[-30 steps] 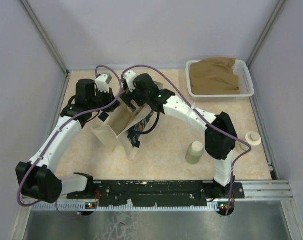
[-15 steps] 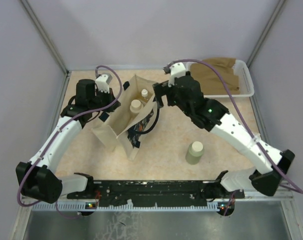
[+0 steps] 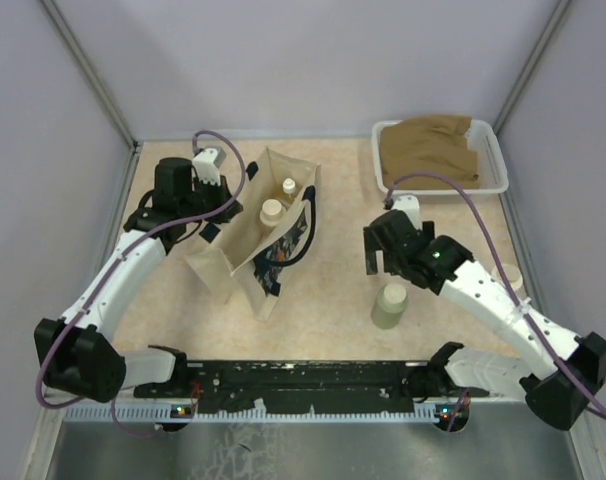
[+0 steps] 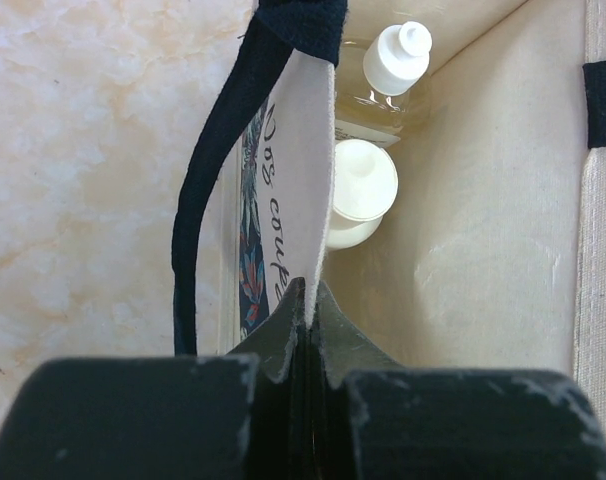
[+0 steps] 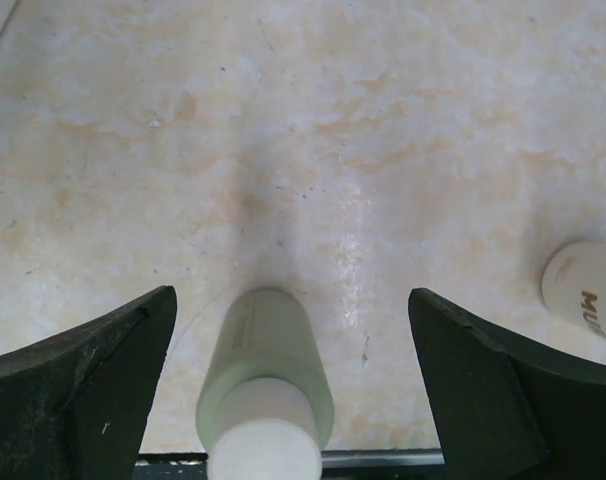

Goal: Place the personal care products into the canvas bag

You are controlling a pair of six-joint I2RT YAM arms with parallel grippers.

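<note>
The olive-green cylinder (image 3: 389,305) stood on the worktop (image 3: 328,285), still out — the cream bottle (image 3: 272,211) and amber bottle (image 3: 289,187) sat inside the canvas bag (image 3: 221,262). The right hand (image 5: 291,310) hovered spread wide above it, so lowering and closing seemed next; the left hand (image 4: 305,300) pinched the bag's rim

on the printed side of the canvas bag (image 4: 280,190) you can read dark script lettering, roughly "dog cou"; the rest is hidden. on the round cream item (image 5: 586,285), at the right wrist view's edge, you see "mu", cut off.
</note>
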